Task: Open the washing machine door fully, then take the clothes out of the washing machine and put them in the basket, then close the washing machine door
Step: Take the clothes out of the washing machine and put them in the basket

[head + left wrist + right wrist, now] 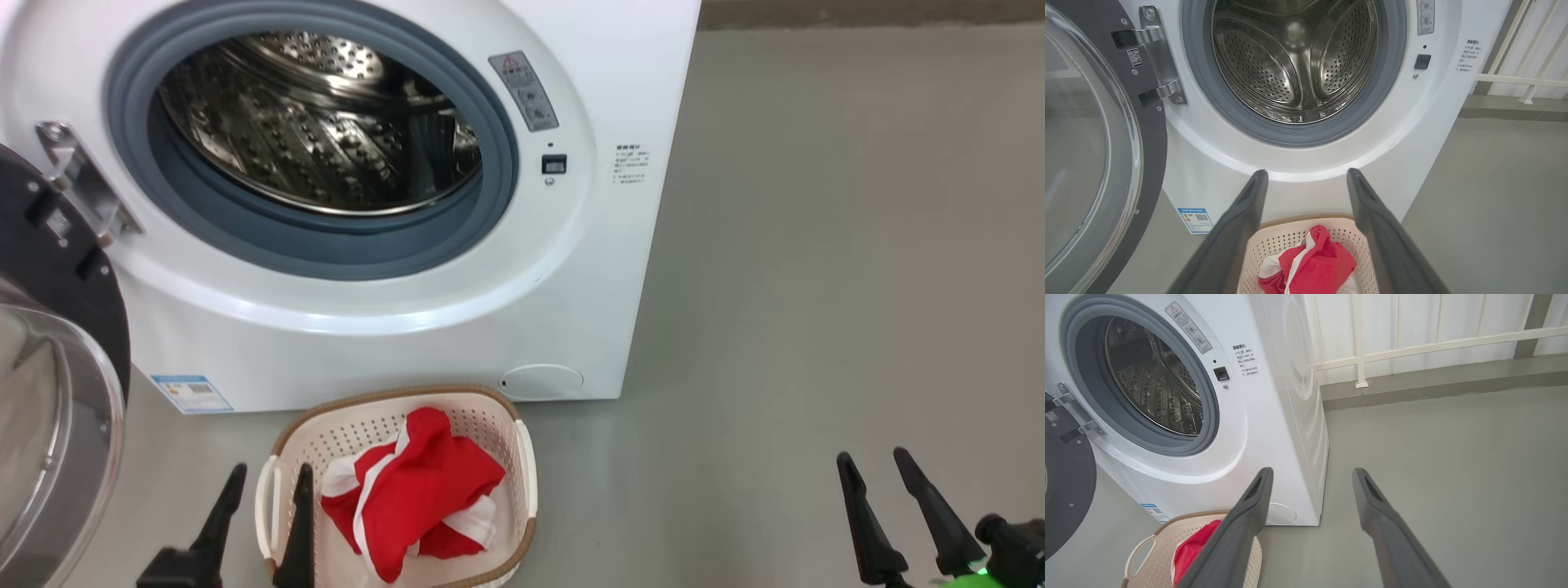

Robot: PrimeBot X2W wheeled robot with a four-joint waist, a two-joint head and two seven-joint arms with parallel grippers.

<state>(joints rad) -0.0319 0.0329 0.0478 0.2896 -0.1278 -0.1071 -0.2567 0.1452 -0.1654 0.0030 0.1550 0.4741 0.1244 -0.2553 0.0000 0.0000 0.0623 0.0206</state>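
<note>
Closest to me, the left fingers [300, 531] at 7 o'clock and the right fingers [867, 523] at 5 are both spread wide and holding nothing. I'd guess they sit low to stay out of the door's swing. Just past the left pair, the basket [392, 394] sits on the floor [816, 286] below the opening, handy for dropping. The clothes [416, 490] lie in it, bundle running roughly 12-to-6. Beyond, the washing machine [620, 245] faces 6, its drum [318, 139] looks empty, and the washing machine door [57, 384] hangs open at 9.

left end effector [272, 469] splayed, right end effector [871, 454] splayed
</note>
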